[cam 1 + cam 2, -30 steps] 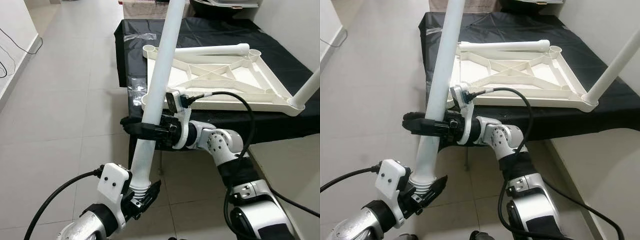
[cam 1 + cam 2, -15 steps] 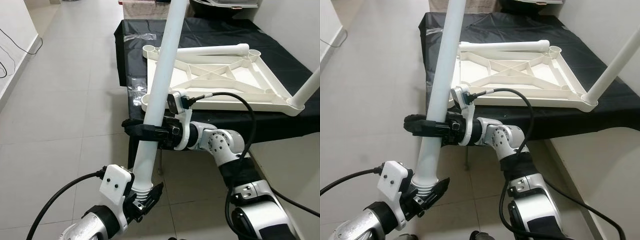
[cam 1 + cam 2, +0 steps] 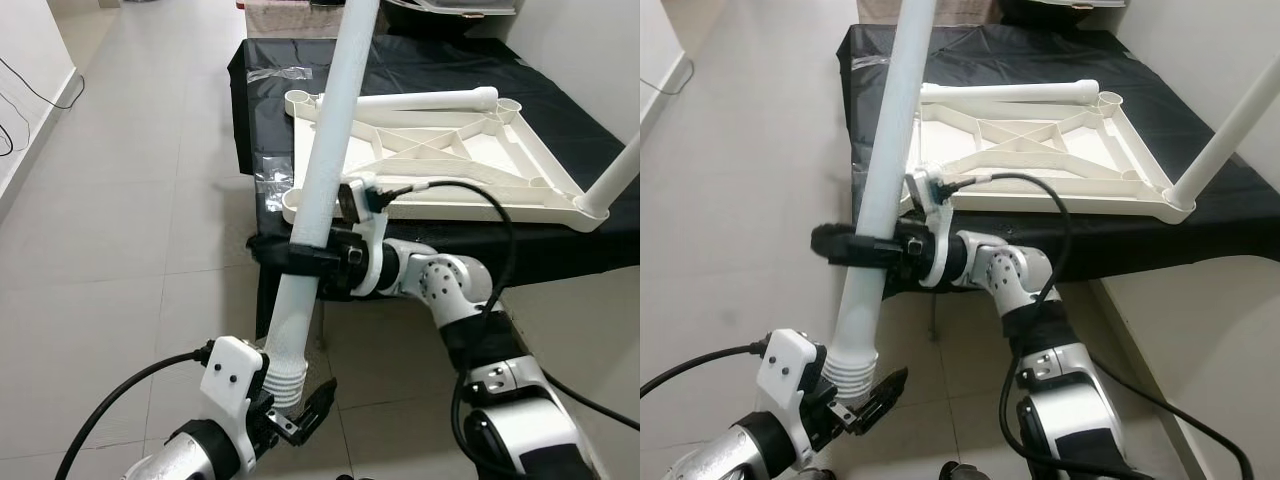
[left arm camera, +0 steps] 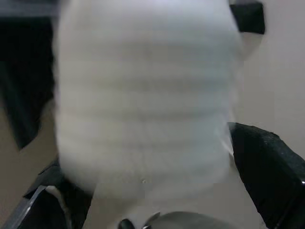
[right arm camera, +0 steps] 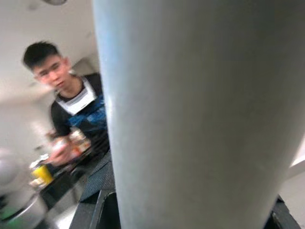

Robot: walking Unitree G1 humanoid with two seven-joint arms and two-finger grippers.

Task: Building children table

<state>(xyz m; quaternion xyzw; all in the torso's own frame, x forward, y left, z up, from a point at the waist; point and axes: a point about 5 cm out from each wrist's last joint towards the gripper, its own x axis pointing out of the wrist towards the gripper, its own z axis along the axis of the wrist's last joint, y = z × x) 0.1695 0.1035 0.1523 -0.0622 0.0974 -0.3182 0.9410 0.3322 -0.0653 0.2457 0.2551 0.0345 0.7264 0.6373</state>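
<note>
I have the long white table leg tilted steeply in front of me, its upper part crossing the near-left corner of the upturned white table frame that lies on the black-covered tabletop. My right tool is pinching the leg at mid-length. My left tool sits at the leg's ribbed lower end, fingers spread around it, above the tiled floor.
</note>
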